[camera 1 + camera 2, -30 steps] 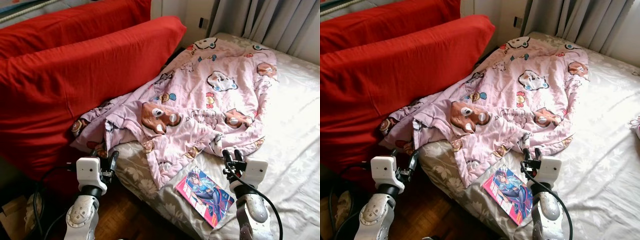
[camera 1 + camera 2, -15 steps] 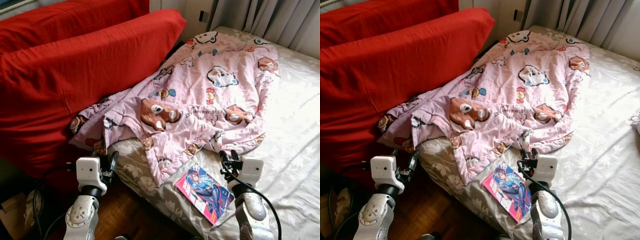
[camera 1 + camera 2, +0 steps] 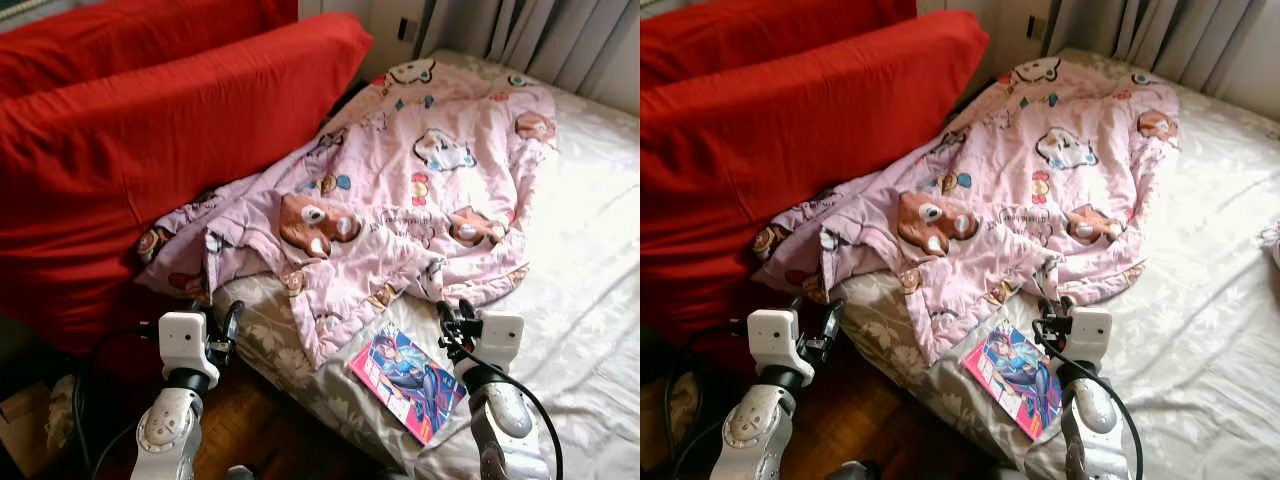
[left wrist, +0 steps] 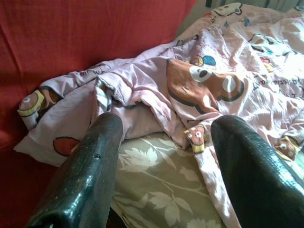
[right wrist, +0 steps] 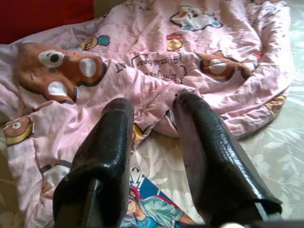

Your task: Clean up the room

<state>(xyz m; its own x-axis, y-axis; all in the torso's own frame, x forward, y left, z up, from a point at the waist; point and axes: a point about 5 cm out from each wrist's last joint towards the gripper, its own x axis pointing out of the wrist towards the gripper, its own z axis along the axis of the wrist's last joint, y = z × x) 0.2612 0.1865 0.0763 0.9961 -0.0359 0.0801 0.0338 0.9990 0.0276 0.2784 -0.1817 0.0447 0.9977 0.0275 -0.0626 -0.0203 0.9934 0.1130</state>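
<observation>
On the bed [image 3: 590,290]: one pink cartoon quilt [image 3: 420,190], one comic book [image 3: 408,372]; my left gripper [image 3: 228,322] and right gripper [image 3: 452,318] spread, empty.

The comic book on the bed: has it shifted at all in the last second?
No. The comic book lies just as before beside the pink blanket, at its lower edge; the whole view shifted slightly, so the camera moved.

both silver arms reach forward, the left claw [image 3: 226,322] and right claw [image 3: 452,317] held with fingers apart
</observation>
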